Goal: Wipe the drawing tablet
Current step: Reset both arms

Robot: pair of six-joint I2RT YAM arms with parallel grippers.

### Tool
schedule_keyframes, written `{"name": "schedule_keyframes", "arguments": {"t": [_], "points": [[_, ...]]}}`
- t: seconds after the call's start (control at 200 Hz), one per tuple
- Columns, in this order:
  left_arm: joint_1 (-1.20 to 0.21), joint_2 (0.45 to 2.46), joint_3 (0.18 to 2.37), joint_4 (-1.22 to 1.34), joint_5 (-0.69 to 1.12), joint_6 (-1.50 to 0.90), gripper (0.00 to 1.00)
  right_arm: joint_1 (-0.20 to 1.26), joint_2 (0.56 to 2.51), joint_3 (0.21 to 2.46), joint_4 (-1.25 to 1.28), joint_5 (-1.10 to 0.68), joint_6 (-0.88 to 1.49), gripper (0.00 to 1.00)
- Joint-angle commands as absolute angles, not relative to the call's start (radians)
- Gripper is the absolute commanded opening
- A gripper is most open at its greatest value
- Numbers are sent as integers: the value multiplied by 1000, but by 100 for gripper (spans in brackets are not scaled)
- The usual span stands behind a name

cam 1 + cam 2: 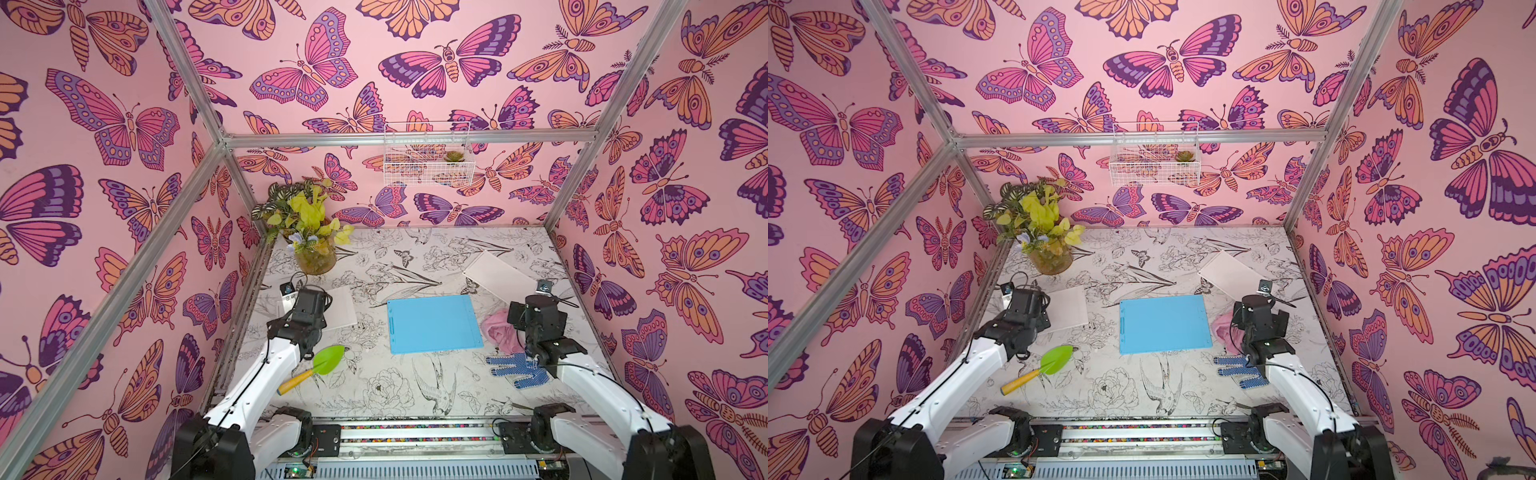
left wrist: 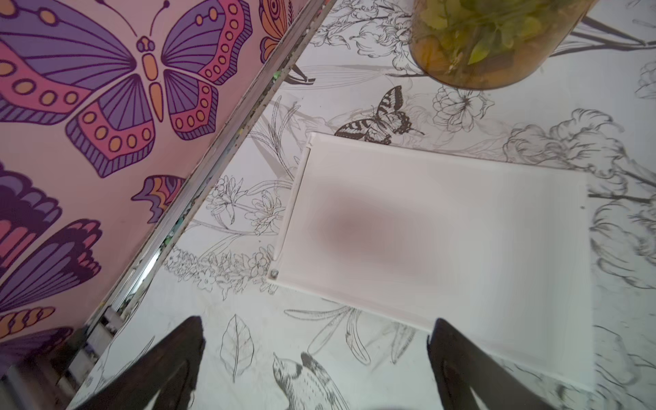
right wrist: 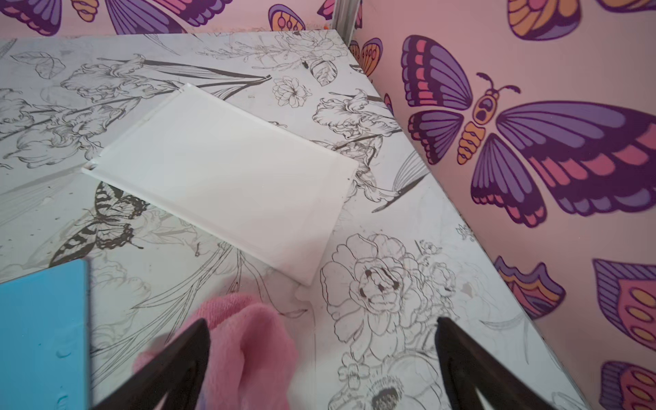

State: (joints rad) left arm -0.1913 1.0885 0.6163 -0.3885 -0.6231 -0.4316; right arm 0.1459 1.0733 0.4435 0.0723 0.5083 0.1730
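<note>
Table [image 1: 374,374] with blue tablet [image 1: 434,324] flat at its centre, pink cloth [image 1: 498,328] crumpled just beside the tablet's right edge, below the right gripper [image 3: 321,319], jaws apart and empty, like the left gripper [image 2: 317,321] over a white board [image 2: 443,230].

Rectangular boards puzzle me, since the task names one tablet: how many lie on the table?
3. A blue rectangular plastic board lies in the centre; a white rectangular board lies left of it; a second white rectangular board lies far right. Others may be hidden.

high top views share the table [image 1: 374,365]; wrist views look close.
</note>
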Motion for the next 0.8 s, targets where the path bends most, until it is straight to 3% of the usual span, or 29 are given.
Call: {"name": "schedule_keyframes", "arguments": {"t": [0.0,0.335,0.461,0.531,0.646,0.706,0.796], "points": [[-155,1124,520,25,-605,-230,100,124,1196,443,284,485,104,99],[5,1444,539,431,-273,-157,100,13,1424,501,561,252,118,99],[32,1519,559,516,-227,-105,100,3,1468,469,657,176,100,99],[35,1506,560,489,-206,-103,100,3,1473,419,749,145,93,99],[6,1470,421,729,-231,-73,99,4,1498,357,886,145,92,99],[6,1463,344,878,-229,-66,100,3,1495,361,873,160,96,99],[2,1444,339,884,-229,-68,100,3,1497,370,859,180,104,99]]}}
